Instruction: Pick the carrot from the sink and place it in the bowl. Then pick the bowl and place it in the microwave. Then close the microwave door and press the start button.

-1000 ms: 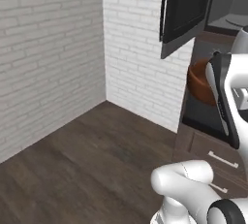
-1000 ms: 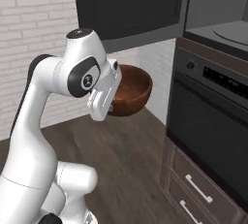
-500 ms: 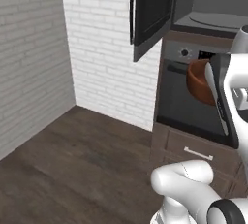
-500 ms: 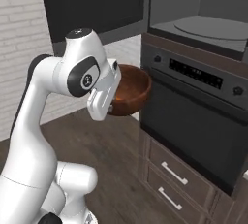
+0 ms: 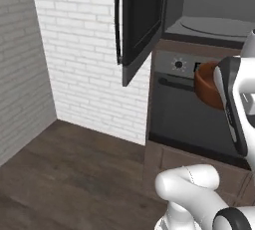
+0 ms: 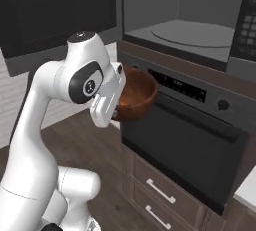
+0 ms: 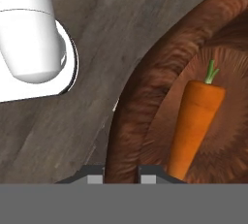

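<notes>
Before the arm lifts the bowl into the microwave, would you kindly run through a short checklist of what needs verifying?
1. Carrot lies inside the bowl: ok.
2. Gripper pinches the bowl's wall, one tip on either side: ok.
3. Microwave door swung open, clear of the opening: ok.
4. Microwave cavity free, turntable plate bare: ok.
5. Bowl high enough to enter: not ok, it hangs below the cavity floor, level with the oven panel.
6. Bowl level enough to keep the carrot in: cannot tell.

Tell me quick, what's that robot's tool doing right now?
Tool: closed on the rim of the bowl, holding it up with the carrot lying inside.
</notes>
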Robot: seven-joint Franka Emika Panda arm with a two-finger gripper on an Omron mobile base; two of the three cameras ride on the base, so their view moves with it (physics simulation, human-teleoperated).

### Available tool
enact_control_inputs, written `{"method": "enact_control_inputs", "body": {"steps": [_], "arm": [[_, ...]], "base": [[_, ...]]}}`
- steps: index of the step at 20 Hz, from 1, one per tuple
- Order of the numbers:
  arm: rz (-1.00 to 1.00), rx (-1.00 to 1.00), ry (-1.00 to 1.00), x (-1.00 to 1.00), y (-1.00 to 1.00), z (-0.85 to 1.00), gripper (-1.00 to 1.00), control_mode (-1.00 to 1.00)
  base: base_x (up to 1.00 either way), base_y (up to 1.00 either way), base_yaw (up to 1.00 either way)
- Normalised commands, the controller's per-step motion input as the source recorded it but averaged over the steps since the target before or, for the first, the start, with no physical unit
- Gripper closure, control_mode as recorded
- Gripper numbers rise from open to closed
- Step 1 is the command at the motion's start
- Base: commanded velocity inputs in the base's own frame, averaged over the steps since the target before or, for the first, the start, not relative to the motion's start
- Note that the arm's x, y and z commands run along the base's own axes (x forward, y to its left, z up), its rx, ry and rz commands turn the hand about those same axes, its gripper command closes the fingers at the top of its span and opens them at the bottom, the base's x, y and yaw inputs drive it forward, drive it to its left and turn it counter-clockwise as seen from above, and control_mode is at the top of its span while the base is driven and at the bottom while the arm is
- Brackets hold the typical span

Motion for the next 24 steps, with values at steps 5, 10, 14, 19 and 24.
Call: {"method": "enact_control_inputs", "body": {"steps": [5,10,14,19,24], "arm": [[0.00,0.00,0.00,0.00,0.00,0.00,1.00,1.00],[0.00,0.00,0.00,0.00,0.00,0.00,1.00,1.00],[0.00,0.00,0.00,0.00,0.00,0.00,1.00,1.00],[0.00,0.00,0.00,0.00,0.00,0.00,1.00,1.00],[0.00,0.00,0.00,0.00,0.00,0.00,1.00,1.00]], "base": [[0.96,0.16,-0.11],[0.16,0.00,-0.19],[0.00,0.00,-0.32],[0.00,0.00,-0.31],[0.00,-0.02,-0.15]]}}
